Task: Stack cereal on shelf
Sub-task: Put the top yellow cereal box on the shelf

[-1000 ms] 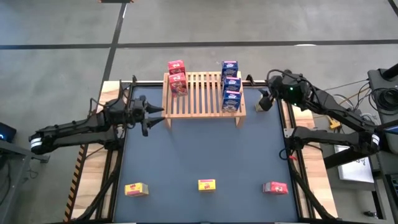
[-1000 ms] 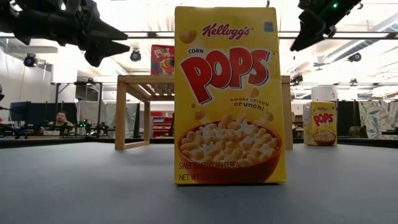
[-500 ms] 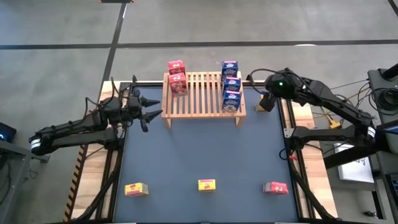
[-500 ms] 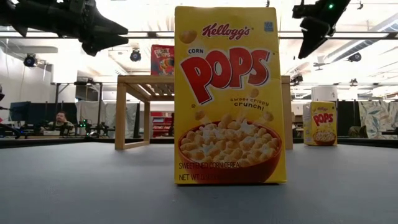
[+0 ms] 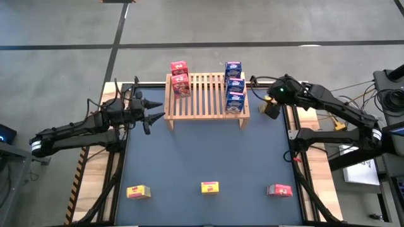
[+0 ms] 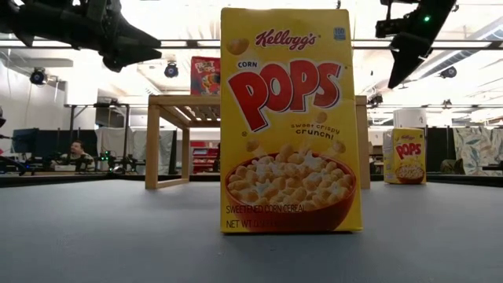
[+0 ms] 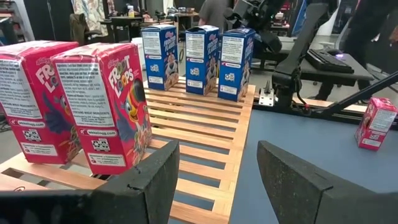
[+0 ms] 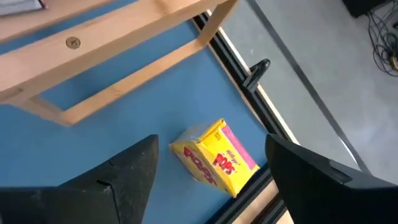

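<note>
Right gripper (image 8: pixel 208 180), jaws spread, hangs over the small yellow cereal box (image 8: pixel 214 160) standing upright near the table's black edge rail (image 8: pixel 231 62). A sloppy pinch could shove it off. Left gripper (image 7: pixel 211 180) waits spread by the slatted light-wood shelf (image 7: pixel 199 134).

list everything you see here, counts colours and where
light wooden slatted rack: one, natural wood, far end of the table
red cereal boxes on the rack: two, red, upright on its left end
blue cereal boxes: three, blue, upright in a row on the rack's right end
red cereal box on the table: one, red, near edge, right
yellow cereal boxes at the near edge: two, yellow, centre and left
yellow cereal box by the rack: one, yellow, upright on the table off the rack's right end
dark blue table mat: one, covers the table
people: a few, seated and standing in the room behind
left gripper: open, empty, left of the rack
right gripper: open, above the yellow box by the rack
</note>
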